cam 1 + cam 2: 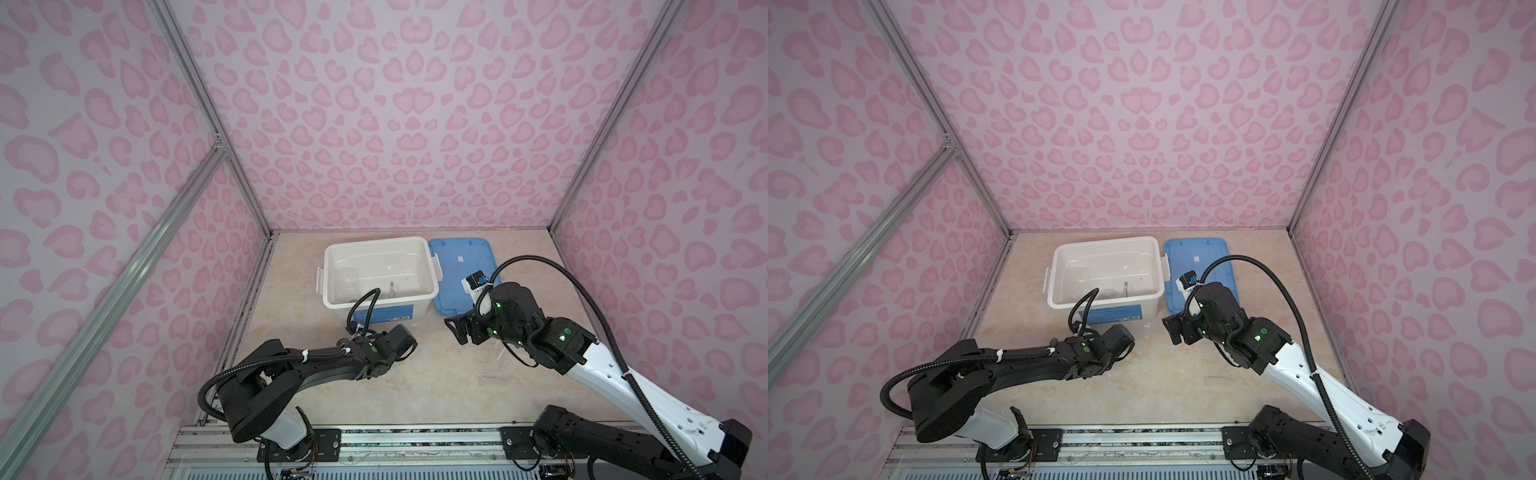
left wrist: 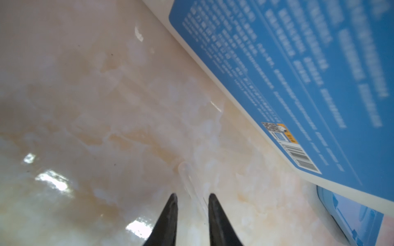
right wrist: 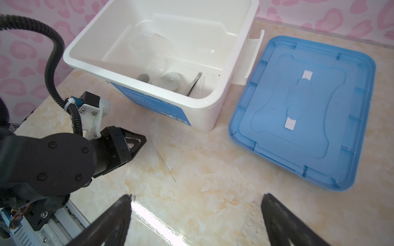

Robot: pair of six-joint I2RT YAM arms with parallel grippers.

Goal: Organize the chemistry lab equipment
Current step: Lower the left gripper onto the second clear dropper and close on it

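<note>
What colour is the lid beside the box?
Blue. The lid shows best in the right wrist view, lying flat beside the white box.

White box [image 1: 374, 254] stands open beside blue lid [image 1: 461, 257], perhaps touching.

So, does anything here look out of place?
Yes: one clear dropper lies loose on the table in front of the box, while the tweezers and glassware already sit inside. The left gripper straddles it. The lid lies off, beside the box.
</note>
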